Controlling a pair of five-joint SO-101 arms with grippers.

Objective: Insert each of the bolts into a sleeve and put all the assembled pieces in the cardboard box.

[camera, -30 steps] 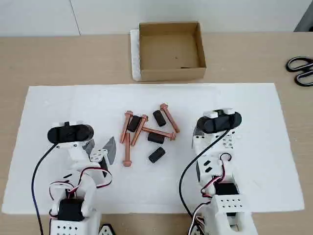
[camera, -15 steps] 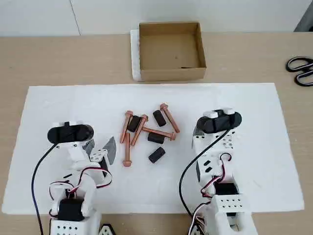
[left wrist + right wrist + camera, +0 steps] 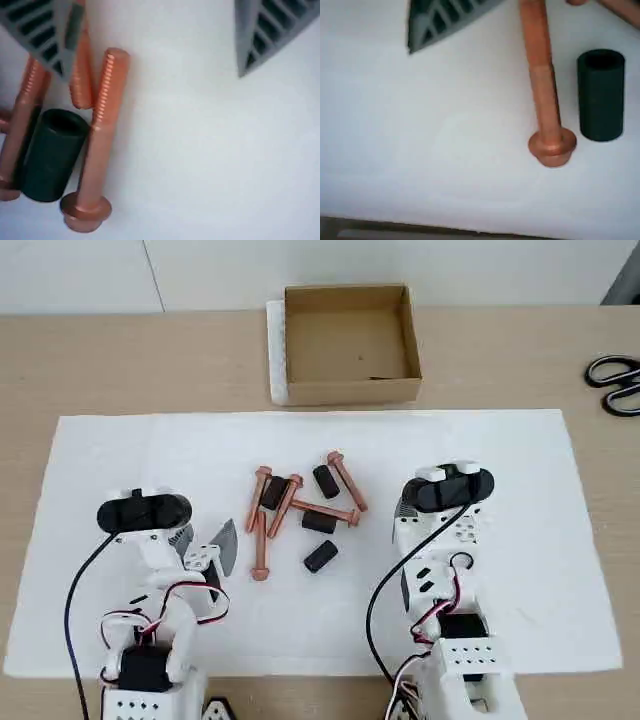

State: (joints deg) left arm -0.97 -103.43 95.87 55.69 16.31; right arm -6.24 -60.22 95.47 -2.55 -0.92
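Since no bolt (image 3: pixel 260 545) yet sits in a sleeve (image 3: pixel 320 556), the worktop (image 3: pixel 100 360) bears an empty cardboard box (image 3: pixel 346 390). White sheet (image 3: pixel 500 460): just in front of the box. Left hand (image 3: pixel 215 548): jaws apart, holding nothing, front-left of the box. Right hand (image 3: pixel 403 510): front-right; opening cannot be told. Bolts, sleeves: loose heap in front of the box, between hands, within reach.

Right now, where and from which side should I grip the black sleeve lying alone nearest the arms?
Grip the lone sleeve across the middle of its round body, coming straight down from above. It lies on its side on the white sheet, slanted and touching nothing, so the jaws can probably straddle its width if turned square to its long axis.
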